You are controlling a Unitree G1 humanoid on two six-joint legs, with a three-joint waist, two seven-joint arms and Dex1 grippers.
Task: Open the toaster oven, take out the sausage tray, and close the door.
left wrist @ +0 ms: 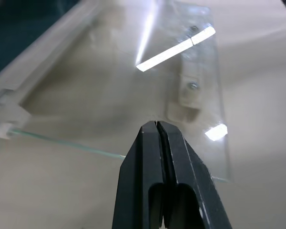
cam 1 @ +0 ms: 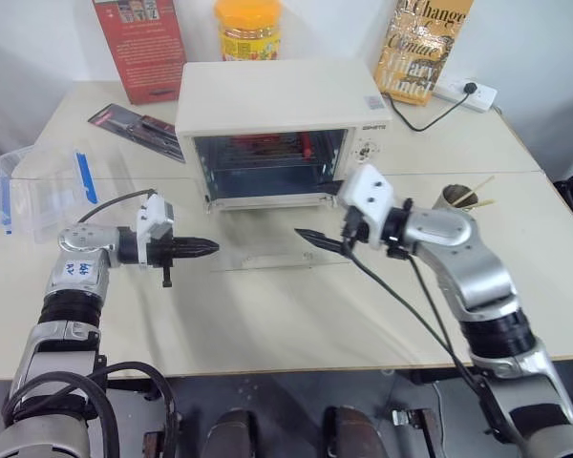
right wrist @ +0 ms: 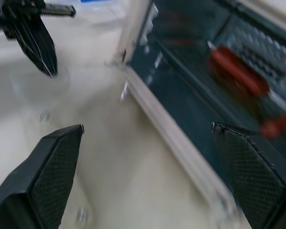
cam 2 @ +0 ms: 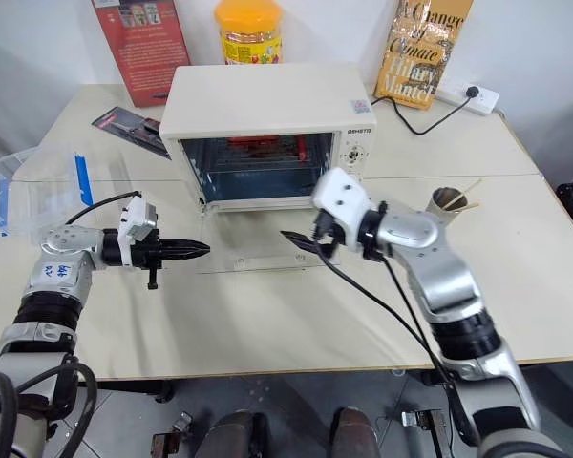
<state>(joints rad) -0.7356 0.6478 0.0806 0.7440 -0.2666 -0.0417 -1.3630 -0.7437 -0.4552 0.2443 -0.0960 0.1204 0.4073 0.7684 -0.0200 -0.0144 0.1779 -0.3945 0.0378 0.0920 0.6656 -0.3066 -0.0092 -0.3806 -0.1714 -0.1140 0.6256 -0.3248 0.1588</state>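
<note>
I see a pale worktop point(cam 1: 267, 315) carrying the toaster oven point(cam 1: 277, 100) at centre back, its door point(cam 1: 267, 253) folded flat onto the surface. A clear plastic box point(cam 1: 38, 191) lies left, a cup of sticks point(cam 1: 451, 197) right, a power strip point(cam 1: 465, 92) behind.

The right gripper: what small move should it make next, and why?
Probably it should ease forward into the toaster oven toward the sausage tray. The door already lies open and flat on the table, the red sausages show inside, and the right gripper hangs open and empty above the door, facing the opening. The left gripper is shut and holds nothing.
</note>
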